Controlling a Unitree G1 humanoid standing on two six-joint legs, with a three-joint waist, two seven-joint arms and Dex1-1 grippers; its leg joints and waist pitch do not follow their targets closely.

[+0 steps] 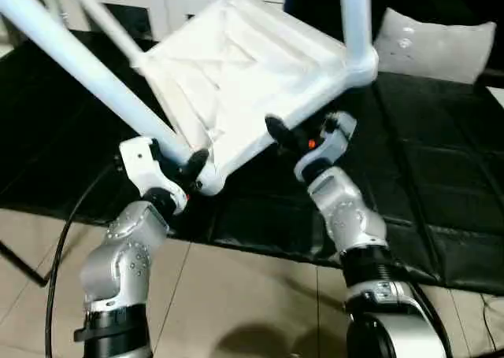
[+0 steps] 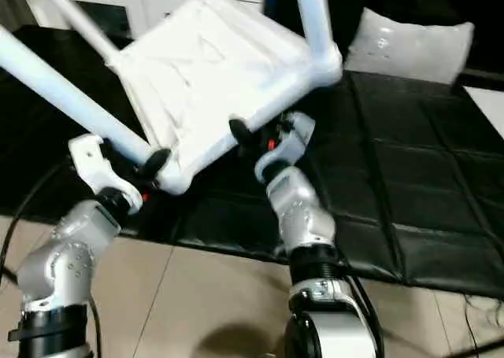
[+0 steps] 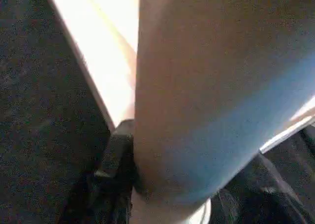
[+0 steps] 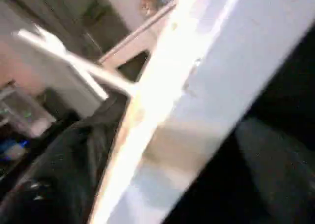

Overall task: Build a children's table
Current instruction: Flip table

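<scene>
- A black quilted mat (image 1: 441, 193) covers a raised work surface ahead of the robot, with pale tiled floor (image 1: 236, 295) at its near edge and white cabinets with glass doors (image 1: 150, 8) along the back wall.
- The left gripper (image 1: 185, 169) is clamped at about half width on the base of a long white tapered tube leg (image 1: 71, 51), right where that leg enters the nearest round corner socket (image 1: 206, 181); in the left wrist view the leg (image 3: 216, 86) stands against one black finger (image 3: 114, 152).
- The right gripper (image 1: 303, 142) has its fingers spread wide around the near edge of the white plastic rectangular table top (image 1: 236, 67), one black finger (image 1: 277, 128) lying over the rim; whether it presses on the plastic cannot be told.
- The table top is upside down and tilted, ribbed underside facing up, its near corner low between the two grippers and its far side raised.
- Beyond the right gripper, a second white tube leg (image 1: 356, 20) rises upright from another corner socket (image 1: 361, 65).
- Beyond the left gripper, a thinner-looking third leg (image 1: 102, 16) slants away from the far corner of the top.
- Further off past the right gripper, a puffy grey-white pillow (image 1: 437, 47) lies on the mat, well apart from the table.
- A black cable (image 1: 67, 232) curves over the tiles beside the left forearm.
</scene>
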